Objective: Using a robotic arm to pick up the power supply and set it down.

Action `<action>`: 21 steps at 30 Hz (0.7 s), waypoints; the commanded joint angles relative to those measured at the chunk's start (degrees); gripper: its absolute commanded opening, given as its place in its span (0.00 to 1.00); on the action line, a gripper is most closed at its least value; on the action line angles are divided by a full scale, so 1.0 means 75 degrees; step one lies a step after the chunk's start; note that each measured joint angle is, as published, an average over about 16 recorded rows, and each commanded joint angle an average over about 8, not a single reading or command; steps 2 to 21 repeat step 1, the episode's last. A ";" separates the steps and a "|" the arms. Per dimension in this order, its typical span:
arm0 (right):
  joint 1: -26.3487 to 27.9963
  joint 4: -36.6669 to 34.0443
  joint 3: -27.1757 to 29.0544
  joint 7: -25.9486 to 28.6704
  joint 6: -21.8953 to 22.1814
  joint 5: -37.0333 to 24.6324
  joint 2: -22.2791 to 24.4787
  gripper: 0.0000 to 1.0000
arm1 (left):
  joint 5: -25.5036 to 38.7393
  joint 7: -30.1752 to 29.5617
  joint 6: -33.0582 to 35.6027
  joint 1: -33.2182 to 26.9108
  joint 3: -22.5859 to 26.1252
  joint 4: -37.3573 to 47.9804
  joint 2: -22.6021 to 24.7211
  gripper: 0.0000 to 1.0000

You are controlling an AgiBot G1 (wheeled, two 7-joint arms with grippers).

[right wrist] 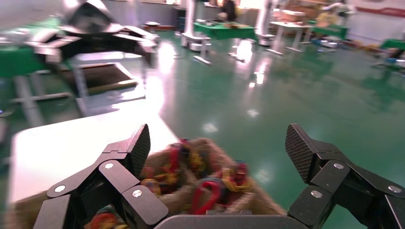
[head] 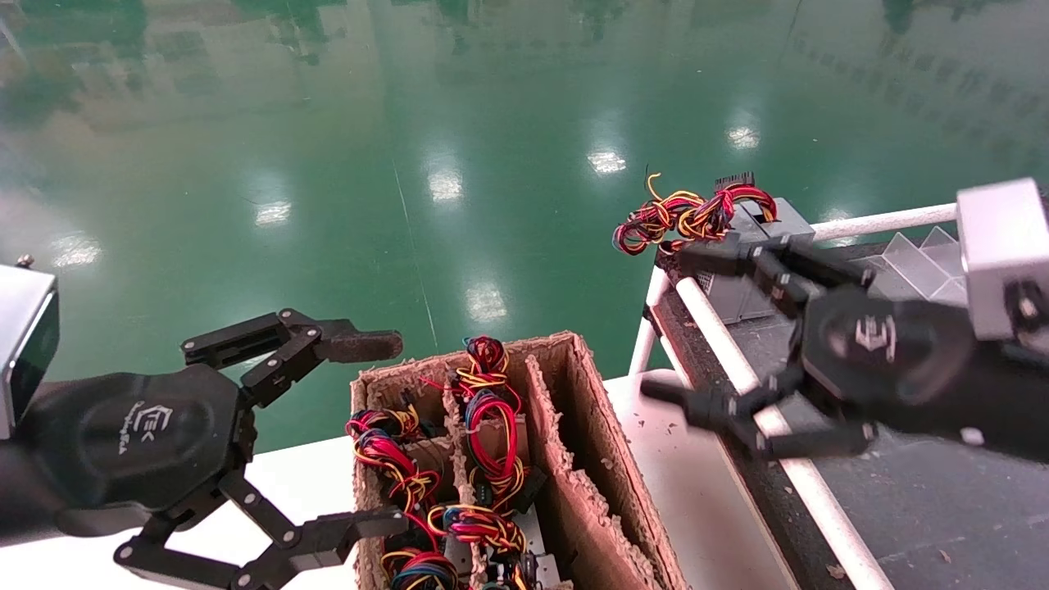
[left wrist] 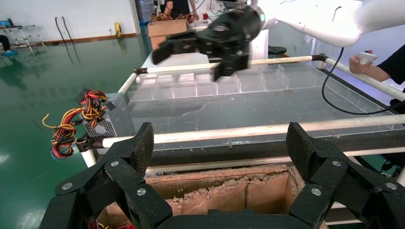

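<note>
Right gripper (head: 684, 328) is hanging wide open and empty, with the power supply (head: 750, 246) sitting at its one o'clock. Left gripper (head: 373, 430) is hovering open over the cardboard box (head: 574, 459).

The left gripper (left wrist: 217, 150) spreads its 2 fingers (left wrist: 140, 148) wide above a cardboard box (left wrist: 224, 188). Beyond a white rail (left wrist: 248, 130), the power supply (left wrist: 102, 125) sits at the corner of a dark table (left wrist: 248, 109), its wires (left wrist: 71, 125) hanging off the edge. The right gripper (left wrist: 200, 47) hovers open over the white rail.
</note>
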 commanded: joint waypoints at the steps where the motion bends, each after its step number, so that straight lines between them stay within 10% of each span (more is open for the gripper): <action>1: -0.0251 0.0437 0.0008 0.0178 -0.0241 0.0256 0.0161 1.00 | 0.0000 0.0000 0.0000 0.0000 0.0000 0.0000 0.0000 1.00; 21: -0.0251 0.0437 0.0008 0.0178 -0.0241 0.0256 0.0161 1.00 | 0.0000 0.0000 0.0000 0.0000 0.0000 0.0000 0.0000 1.00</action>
